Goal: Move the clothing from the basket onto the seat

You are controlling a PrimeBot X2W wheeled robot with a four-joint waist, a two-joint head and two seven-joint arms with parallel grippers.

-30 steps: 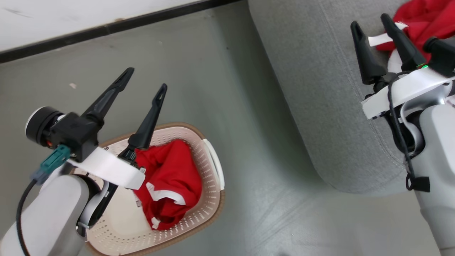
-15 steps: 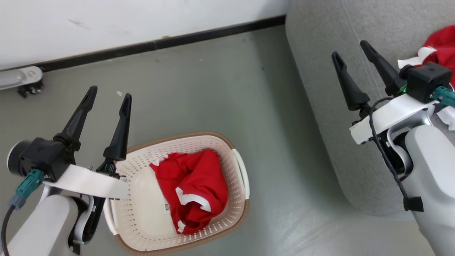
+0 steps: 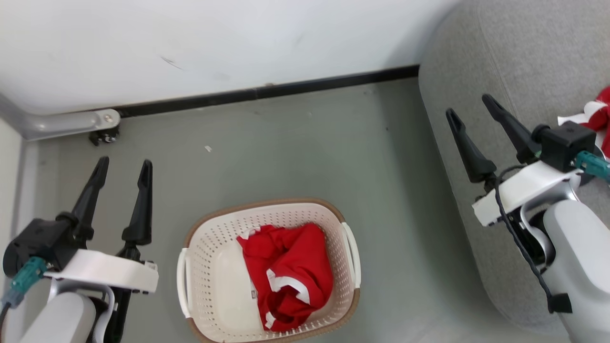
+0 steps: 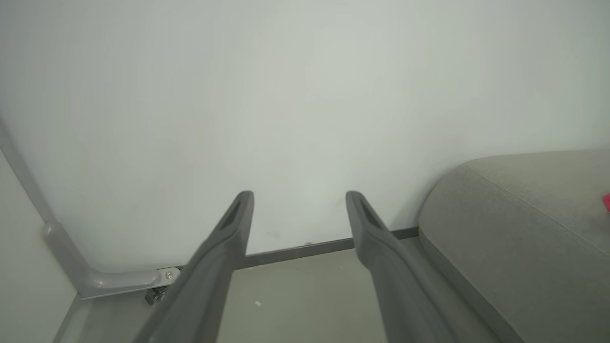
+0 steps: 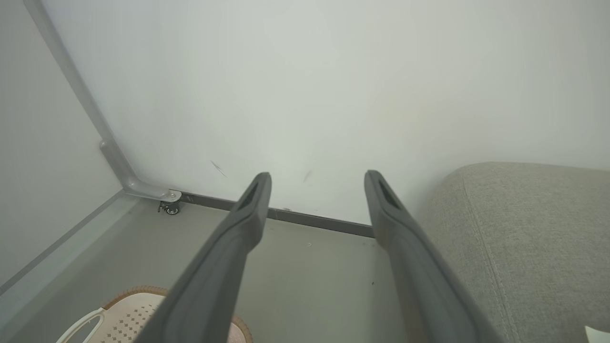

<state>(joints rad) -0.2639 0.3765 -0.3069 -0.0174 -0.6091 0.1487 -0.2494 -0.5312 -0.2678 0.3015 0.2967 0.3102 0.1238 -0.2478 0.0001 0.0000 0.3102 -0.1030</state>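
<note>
A cream-white perforated plastic basket (image 3: 209, 238) with a brown rim is seen on the grey floor (image 3: 295, 152), beside the large grey upholstered seat (image 3: 476, 57) but apart from it. One crumpled red garment with white trim (image 3: 290, 267) is held in the basket's right half, and the cream bottom is left bare on the left. A small tag at the garment's left edge is too small to be read. The basket's lower rim is cut off by the frame. A second red and white garment (image 3: 601, 114) is seen on the seat, cut off at the right edge. The left gripper (image 3: 125, 162) is held over the floor to the left of the basket, jaws spread and nothing between them. The right gripper (image 3: 468, 105) is held over the seat's left edge, likewise spread and empty.
</note>
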